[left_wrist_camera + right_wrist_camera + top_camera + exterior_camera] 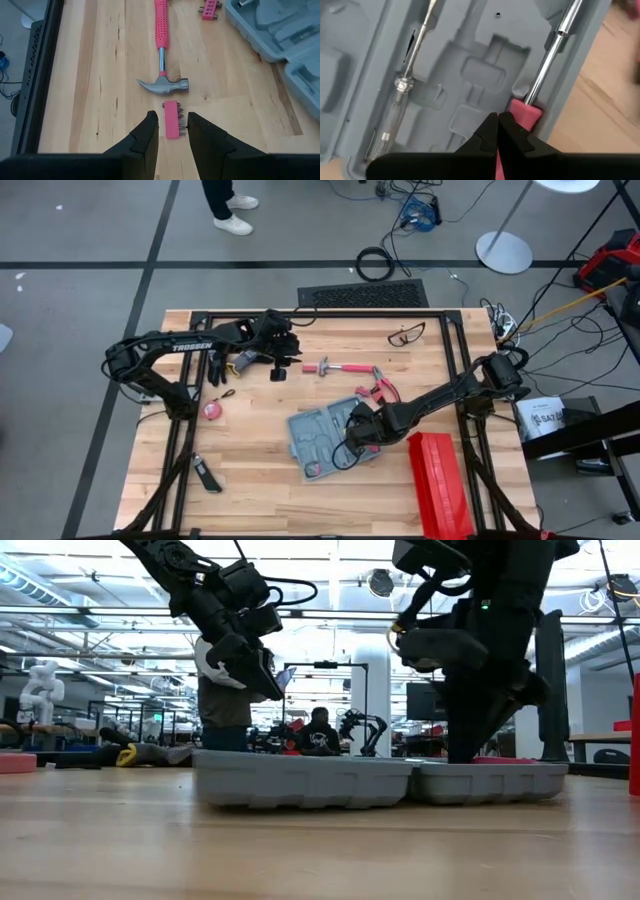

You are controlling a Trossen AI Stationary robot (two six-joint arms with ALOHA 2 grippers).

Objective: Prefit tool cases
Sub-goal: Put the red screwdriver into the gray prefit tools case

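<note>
The blue-grey tool case (322, 435) lies open on the table, both halves flat, grey slots up (300, 780). My right gripper (498, 118) is shut and points steeply down into the case's right half (352, 442). Its tips are at the pink handle (526, 112) of a screwdriver lying in a slot. A clear-handled screwdriver (395, 117) lies in another slot. My left gripper (172, 116) hangs open above the table a little left of the middle. Below it, a pink bit holder (173, 122) lies beside the head of a pink-handled hammer (165, 84). My right gripper comes from above with its shut tips right beside the pink handle's shaft end (520, 107). I cannot tell whether the tips touch the handle or the grey tray.
A long red ribbed box (440, 480) stands at the near right. Red pliers (378, 388), safety glasses (405, 333), a pink tape measure (212, 409) and a knife (206, 475) lie around the case. Bare wood shows at the near left.
</note>
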